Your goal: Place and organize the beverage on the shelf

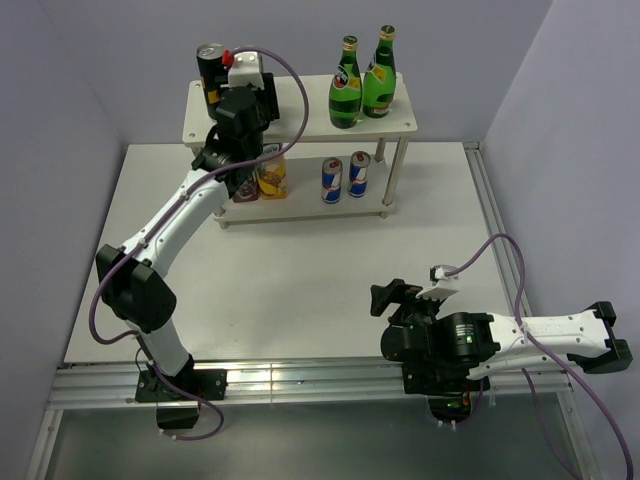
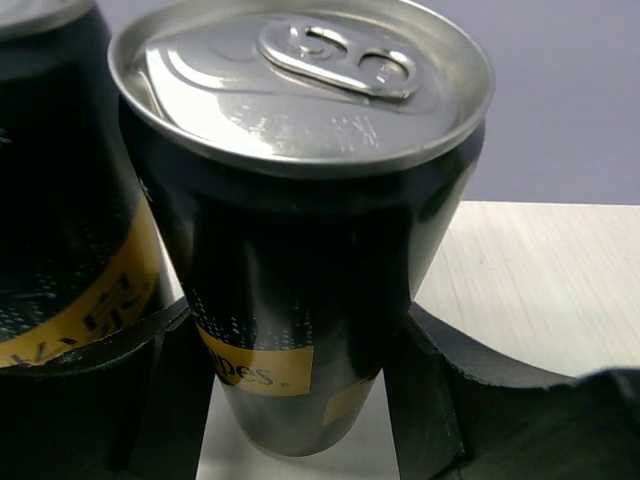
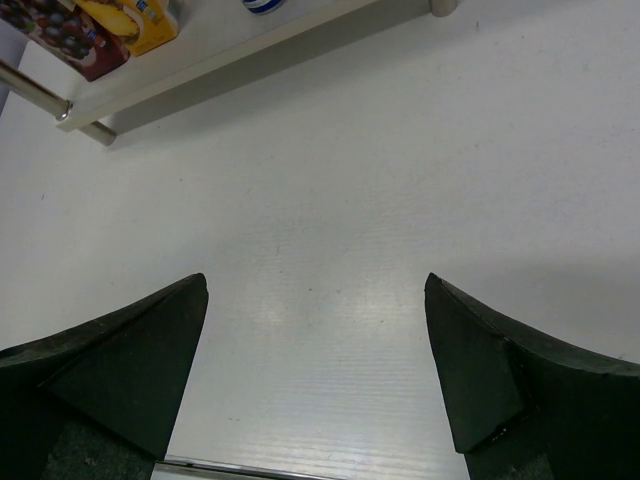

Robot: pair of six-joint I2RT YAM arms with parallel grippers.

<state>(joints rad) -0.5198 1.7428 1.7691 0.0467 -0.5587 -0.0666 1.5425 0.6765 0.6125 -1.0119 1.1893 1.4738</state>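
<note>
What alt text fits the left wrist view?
Dark can with a yellow label and silver pull-tab top, clamped in the left gripper. A second matching can stands close at frame left; pale shelf board and purple wall beyond.

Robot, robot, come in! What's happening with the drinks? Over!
Left tool shut on dark can, top of shelf. Right tool open, over the table. Second dark can close alongside.

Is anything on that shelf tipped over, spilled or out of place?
Nothing stands out. The green bottles and blue-and-silver cans stand upright on the shelf, and the left fingers grip an upright dark can.
</note>
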